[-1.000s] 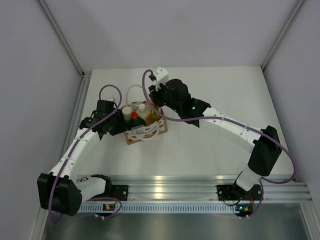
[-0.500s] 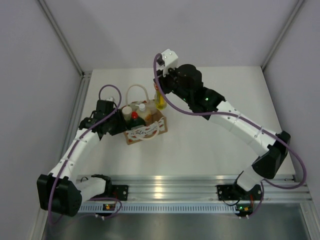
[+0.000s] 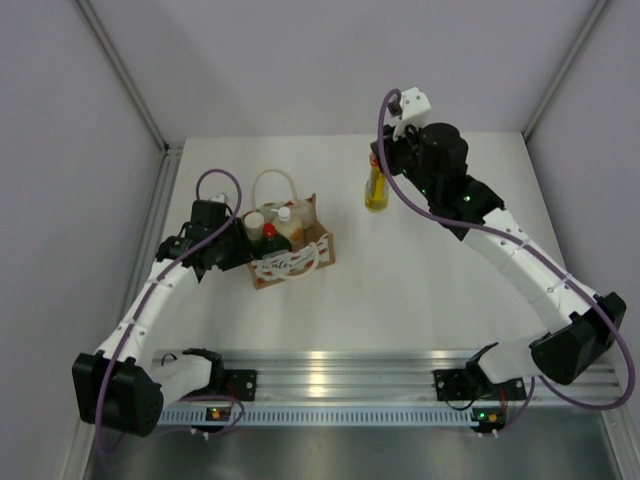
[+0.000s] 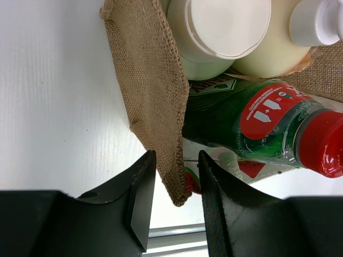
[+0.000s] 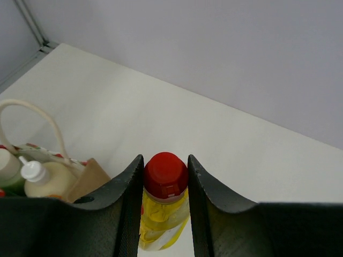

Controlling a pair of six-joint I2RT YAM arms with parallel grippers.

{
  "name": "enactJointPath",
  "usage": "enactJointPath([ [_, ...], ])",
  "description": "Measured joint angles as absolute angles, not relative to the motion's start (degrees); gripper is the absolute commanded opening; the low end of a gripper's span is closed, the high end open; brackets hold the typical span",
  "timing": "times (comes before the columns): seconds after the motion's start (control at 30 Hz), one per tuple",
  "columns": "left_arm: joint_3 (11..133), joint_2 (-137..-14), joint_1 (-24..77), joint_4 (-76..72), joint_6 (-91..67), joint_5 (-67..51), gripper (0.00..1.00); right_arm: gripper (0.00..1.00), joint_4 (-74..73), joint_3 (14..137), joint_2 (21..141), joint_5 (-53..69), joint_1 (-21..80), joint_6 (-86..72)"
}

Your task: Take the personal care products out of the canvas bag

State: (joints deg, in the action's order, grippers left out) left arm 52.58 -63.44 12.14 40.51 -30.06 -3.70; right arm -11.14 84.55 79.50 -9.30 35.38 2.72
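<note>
Right claw [image 3: 378,172]: clamped on the yellow bottle's red cap. The bottle is upright over the far part of the table [image 3: 430,290], well apart from the bag [image 3: 295,262].
Left claw [image 4: 176,160]: the fingers straddle the bag's side wall, which only its wrist view shows. Whether they pinch it, I cannot tell.
Bag: stands left of centre, handle looped up.
Inside it: cylinder with white cap [image 4: 225,27], pump bottle [image 4: 273,53] and green bottle [image 4: 230,118], packed together.
</note>
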Motion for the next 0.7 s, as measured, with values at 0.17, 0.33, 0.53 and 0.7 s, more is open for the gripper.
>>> enactJointPath([
  [0.17,52.58,-63.4,12.16,40.51,-30.06,-3.64,0.42,0.0,-5.78,74.04,77.62,-8.99,30.57,1.69],
  [0.33,52.38,-62.87,12.16,40.49,-30.06,-3.62,0.42,0.0,-1.78,66.92,77.71,-7.94,27.46,-0.27],
  [0.53,52.31,-62.72,12.16,40.51,-30.06,-3.6,0.42,0.0,5.74,63.26,79.22,-5.67,26.17,-0.23],
  [0.7,52.18,-62.46,12.49,40.49,-30.06,-3.33,0.42,0.0,11.22,62.48,83.13,-3.4,26.09,-0.21],
])
